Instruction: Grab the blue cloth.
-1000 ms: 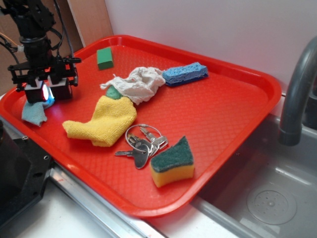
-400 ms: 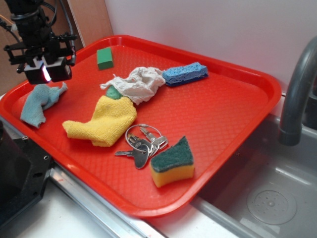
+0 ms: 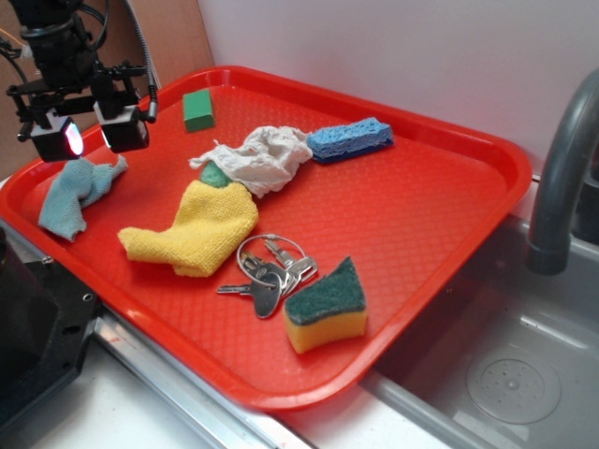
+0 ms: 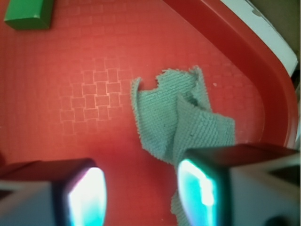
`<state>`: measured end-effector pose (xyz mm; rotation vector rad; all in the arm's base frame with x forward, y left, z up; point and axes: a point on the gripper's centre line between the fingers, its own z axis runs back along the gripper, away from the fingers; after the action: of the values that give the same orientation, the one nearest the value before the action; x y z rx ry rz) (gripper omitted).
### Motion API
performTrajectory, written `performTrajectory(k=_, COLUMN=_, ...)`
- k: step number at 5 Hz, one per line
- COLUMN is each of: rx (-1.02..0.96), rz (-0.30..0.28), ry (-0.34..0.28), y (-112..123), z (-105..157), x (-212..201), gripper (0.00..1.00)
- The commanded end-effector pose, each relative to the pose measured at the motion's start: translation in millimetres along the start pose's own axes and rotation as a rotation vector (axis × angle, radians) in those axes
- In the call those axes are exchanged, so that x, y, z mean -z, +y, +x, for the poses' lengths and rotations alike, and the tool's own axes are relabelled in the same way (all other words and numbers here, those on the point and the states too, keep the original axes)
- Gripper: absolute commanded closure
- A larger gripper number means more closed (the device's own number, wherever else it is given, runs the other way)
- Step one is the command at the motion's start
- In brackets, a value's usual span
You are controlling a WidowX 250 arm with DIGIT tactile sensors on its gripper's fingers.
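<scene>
The blue cloth [image 3: 77,194] lies crumpled in the near-left corner of the red tray [image 3: 440,234], ungrasped. Just above it the gripper [image 3: 89,137] hangs with fingers [image 4: 207,188] spread, holding nothing (descent and closing remain).

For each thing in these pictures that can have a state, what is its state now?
Tool: open, holding nothing, above the tray.
Small pale blue-teal fuzzy cloth: crumpled, lying free on the red plastic tray.
Yellow fuzzy cloth: lying crumpled.
White thin rag: bunched up.
Metal keys on a ring: lying flat.
</scene>
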<state>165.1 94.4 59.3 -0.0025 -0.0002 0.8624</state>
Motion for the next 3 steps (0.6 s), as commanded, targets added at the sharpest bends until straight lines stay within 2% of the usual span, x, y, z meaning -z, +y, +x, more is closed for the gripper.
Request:
performTrajectory(k=1, rx=0.036, rz=0.004, ry=-0.025, y=36.9, z=4.1, x=5.9, gripper=0.00)
performTrajectory(k=3, rx=0.121, rz=0.026, ry=-0.071, y=64.6, z=0.7, x=14.2, gripper=0.00)
